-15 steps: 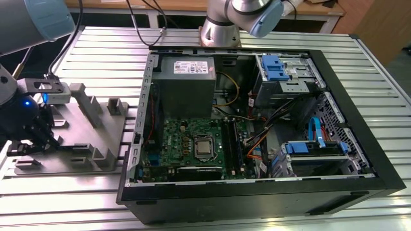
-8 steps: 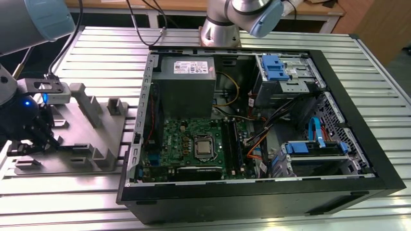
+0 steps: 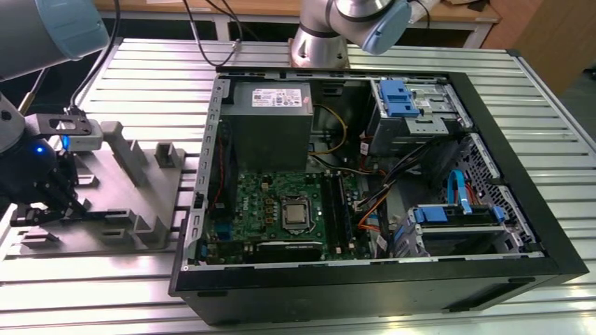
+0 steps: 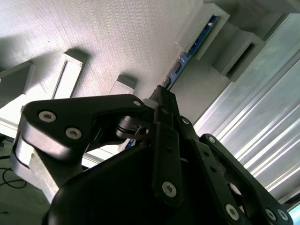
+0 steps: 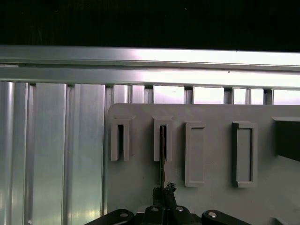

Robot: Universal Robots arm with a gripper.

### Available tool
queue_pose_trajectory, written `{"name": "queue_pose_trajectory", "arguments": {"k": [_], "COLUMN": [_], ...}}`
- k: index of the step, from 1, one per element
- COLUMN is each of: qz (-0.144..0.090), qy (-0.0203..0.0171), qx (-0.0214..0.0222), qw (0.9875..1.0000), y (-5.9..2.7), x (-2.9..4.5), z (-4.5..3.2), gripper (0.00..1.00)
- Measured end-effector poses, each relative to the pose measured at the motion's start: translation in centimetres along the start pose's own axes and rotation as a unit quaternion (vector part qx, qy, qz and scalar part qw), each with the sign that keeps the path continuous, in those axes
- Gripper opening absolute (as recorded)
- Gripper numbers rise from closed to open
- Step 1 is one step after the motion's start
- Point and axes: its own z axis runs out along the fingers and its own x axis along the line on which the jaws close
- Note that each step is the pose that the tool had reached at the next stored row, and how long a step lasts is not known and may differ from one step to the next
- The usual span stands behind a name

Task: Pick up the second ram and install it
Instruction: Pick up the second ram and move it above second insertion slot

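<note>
The second ram (image 5: 162,150) is a thin dark board standing on edge in a slot of the grey holder plate (image 5: 136,187). In the second wrist view the second ram (image 4: 187,56) shows a blue edge running out of a raised grey slot. My gripper (image 5: 164,191) sits at the board's near end, its black fingers (image 4: 165,140) drawn together. In the exterior view my gripper (image 3: 49,208) hangs low over the holder plate (image 3: 121,202), at the exterior view's left, well away from the green motherboard (image 3: 270,202).
An open black computer case (image 3: 373,272) lies on the ribbed aluminium table (image 3: 139,70), with a grey power supply (image 3: 270,112), blue drive brackets (image 3: 396,98) and orange and black cables (image 3: 373,202) inside. Raised grey blocks (image 3: 125,150) stand on the holder plate.
</note>
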Motion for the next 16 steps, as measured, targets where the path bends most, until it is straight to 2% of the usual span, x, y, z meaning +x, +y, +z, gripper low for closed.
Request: {"name": "queue_pose_trajectory", "arguments": {"k": [16], "qz": [0.005], "qy": [-0.0010], "qx": [0.0000], "qw": [1.0000], "y": [0.00], "x": [0.00], "z": [0.01], "gripper": [0.11]}}
